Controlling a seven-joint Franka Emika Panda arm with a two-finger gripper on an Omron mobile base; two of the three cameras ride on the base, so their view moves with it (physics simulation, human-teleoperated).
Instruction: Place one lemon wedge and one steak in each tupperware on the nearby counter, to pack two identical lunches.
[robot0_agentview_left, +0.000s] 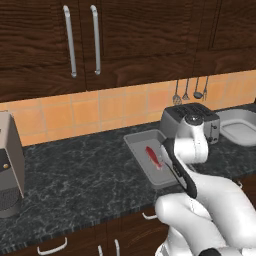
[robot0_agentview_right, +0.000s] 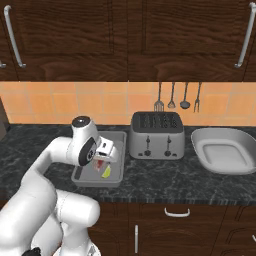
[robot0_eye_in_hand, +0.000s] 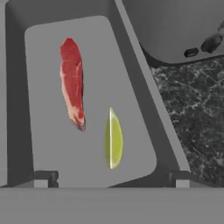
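Observation:
The shallow grey tupperware tray (robot0_eye_in_hand: 41, 140) (robot0_agentview_left: 136, 145) (robot0_agentview_right: 95, 181) lies on the black marbled counter (robot0_agentview_left: 75, 175). In it are a red steak (robot0_eye_in_hand: 73, 83) (robot0_agentview_left: 154, 157) and, beside it, a yellow-green lemon wedge (robot0_eye_in_hand: 113, 140) (robot0_agentview_right: 106, 172), apart from each other. My gripper (robot0_eye_in_hand: 111, 180) (robot0_agentview_right: 102, 159) hangs just above the tray's near end, open. Its fingertips (robot0_eye_in_hand: 43, 178) stand wide apart with nothing between them. The deeper pale tupperware tub (robot0_agentview_right: 222, 150) (robot0_agentview_left: 240, 127) sits further right on the counter, with nothing visible inside.
A silver toaster (robot0_agentview_right: 156, 136) (robot0_agentview_left: 192, 120) stands between the tray and the tub. Utensils (robot0_agentview_right: 172, 97) hang on the tiled wall behind it. A grey appliance (robot0_agentview_left: 7, 165) stands at the counter's far left. Dark cabinets hang above, drawers (robot0_agentview_right: 177, 220) below.

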